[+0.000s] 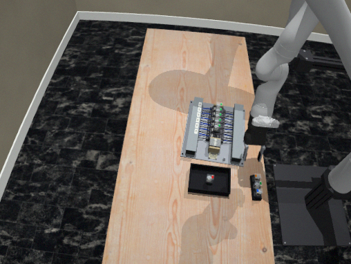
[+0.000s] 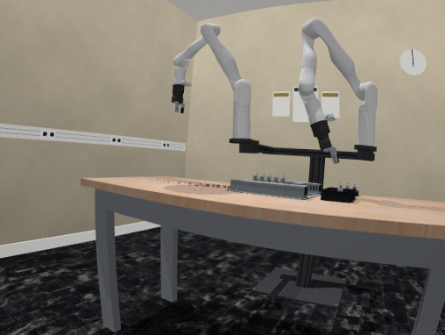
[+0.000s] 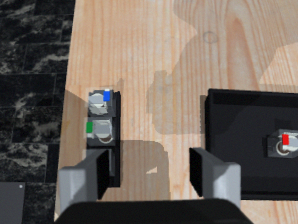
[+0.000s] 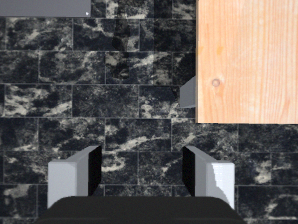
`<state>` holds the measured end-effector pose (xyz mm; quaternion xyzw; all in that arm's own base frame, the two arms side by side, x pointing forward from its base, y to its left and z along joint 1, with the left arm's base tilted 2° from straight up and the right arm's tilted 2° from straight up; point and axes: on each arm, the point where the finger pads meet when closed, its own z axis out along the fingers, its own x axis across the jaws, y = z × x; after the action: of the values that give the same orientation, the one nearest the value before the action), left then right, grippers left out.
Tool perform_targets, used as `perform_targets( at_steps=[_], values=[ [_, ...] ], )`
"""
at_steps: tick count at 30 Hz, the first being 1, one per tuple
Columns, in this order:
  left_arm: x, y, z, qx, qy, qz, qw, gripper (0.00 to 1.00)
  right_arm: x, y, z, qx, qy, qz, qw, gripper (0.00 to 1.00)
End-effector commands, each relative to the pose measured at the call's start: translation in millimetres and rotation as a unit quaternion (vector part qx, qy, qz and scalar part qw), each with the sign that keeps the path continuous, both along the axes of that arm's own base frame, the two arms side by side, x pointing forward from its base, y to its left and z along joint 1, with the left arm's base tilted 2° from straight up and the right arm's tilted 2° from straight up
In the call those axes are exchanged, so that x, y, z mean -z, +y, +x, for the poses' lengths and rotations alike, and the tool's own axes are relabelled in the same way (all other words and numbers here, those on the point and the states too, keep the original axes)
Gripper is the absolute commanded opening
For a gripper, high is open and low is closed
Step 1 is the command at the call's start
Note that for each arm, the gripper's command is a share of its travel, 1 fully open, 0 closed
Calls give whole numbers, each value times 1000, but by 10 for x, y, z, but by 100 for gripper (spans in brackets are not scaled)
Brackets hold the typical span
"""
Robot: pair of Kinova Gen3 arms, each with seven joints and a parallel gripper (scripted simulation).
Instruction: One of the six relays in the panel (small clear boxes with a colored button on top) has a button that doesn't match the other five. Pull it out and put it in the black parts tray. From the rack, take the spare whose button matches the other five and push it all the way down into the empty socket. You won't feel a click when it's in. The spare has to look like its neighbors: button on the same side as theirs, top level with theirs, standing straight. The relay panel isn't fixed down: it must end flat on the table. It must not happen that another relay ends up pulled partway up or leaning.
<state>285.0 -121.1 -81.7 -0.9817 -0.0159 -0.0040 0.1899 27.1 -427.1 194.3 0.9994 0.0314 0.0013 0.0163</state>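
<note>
The panel holds five relays with green buttons in one row. Their seating is too small to judge; the socket near the beige block is hard to make out. The red-button relay is in the black tray. The rack holds the orange spare, green spare and blue spare. My left gripper is open and empty above the table, near the rack; its finger hides the orange spare in the left wrist view. My right gripper is open, far from the panel.
The wooden table carries the panel, tray and rack. The rack stands close to the table edge on the robot's side, with the tray beside it. The panel's raised grey side ducts flank the relay row. The right wrist view shows mostly floor.
</note>
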Motion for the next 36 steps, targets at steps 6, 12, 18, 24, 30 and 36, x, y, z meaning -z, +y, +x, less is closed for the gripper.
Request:
perform_targets(
  at_steps=[6,12,18,24,30,36],
  values=[
    [-43,-102,-292,0,-1,-1,1000,100,-6,-4,0,0,0,-1,1000,100],
    [-59,-143,-419,0,-1,-1,1000,100,-6,-4,0,0,0,-1,1000,100],
    [-73,-179,-526,0,-1,-1,1000,100,-6,-4,0,0,0,-1,1000,100],
    [-86,-214,-633,0,-1,-1,1000,100,-6,-4,0,0,0,-1,1000,100],
    [-89,-222,-657,0,-1,-1,1000,100,-6,-4,0,0,0,-1,1000,100],
    [-84,-210,-621,0,-1,-1,1000,100,-6,-4,0,0,0,-1,1000,100]
  ],
)
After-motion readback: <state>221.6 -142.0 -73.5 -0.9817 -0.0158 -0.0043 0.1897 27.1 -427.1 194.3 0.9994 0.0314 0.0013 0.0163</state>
